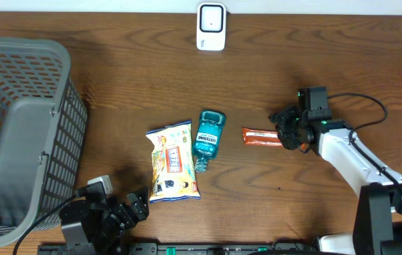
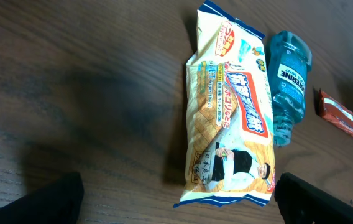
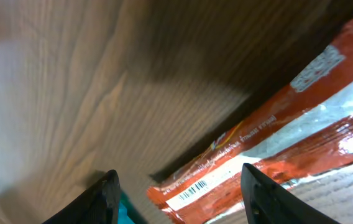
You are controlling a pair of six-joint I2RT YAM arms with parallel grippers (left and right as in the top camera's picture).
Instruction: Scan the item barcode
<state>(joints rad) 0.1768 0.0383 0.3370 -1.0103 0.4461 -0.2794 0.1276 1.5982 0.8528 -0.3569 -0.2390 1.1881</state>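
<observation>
Right end effector point(image 1: 284, 132) straddles snack bar point(image 1: 261, 137), can't tell if clamped. It's thin, cld slip on lift, barcode point(image 3: 189, 188) facing up. Left end effector point(image 1: 136, 207) wide apart.

Built in black at the left arm point(image 1: 88, 221), with a pale grey block point(image 1: 99, 185) mounted near the wrist. Ends in the left pincer point(image 1: 138, 205), black as well; from the left wrist camera, just two dark, blunt fingertips point(image 2: 30, 202) with flat matte faces. Clad in glossy white along the right arm point(image 1: 342, 152), stepping down to a chunky black base point(image 1: 388, 212). Carries a boxy black housing point(image 1: 317, 99) at the wrist, a small green light point(image 1: 301, 93) beside it, and a thin black cable point(image 1: 383, 110) looping off it. Finishes in the right pincer point(image 1: 284, 131), black, with smooth, rounded, slightly shiny fingers point(image 3: 105, 196).
</observation>
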